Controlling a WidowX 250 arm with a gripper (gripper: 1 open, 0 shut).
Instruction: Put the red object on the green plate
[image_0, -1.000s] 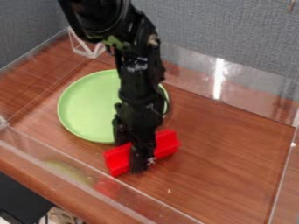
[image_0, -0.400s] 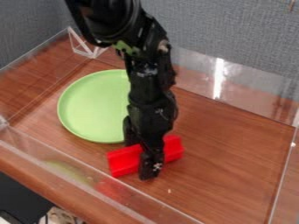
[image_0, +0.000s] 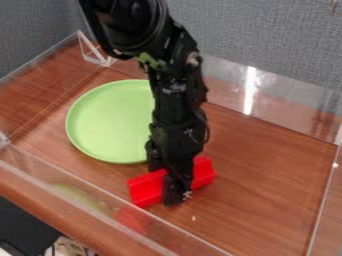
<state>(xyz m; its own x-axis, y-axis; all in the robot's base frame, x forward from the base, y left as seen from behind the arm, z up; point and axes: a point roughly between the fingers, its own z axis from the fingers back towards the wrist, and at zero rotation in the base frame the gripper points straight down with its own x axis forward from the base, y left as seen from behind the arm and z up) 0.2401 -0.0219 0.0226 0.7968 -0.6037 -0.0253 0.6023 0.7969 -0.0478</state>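
Note:
The red object (image_0: 150, 186) is a bright red bar lying on the wooden table just to the right of and in front of the green plate (image_0: 107, 120). My black gripper (image_0: 175, 185) reaches straight down over the middle of the bar, with fingers on either side of it, hiding its centre. The bar's two ends stick out left and right of the fingers. It looks to rest on the table, beside the plate's near-right rim. The round lime plate has nothing on it.
Clear acrylic walls (image_0: 267, 95) fence the wooden table (image_0: 261, 175) on all sides, with a low front wall (image_0: 80, 205) close to the bar. A small clear stand (image_0: 91, 48) sits at the back left corner.
The arm and the red bar have shifted a little to the right and toward the front, away from the plate's rim. The bar has turned slightly.

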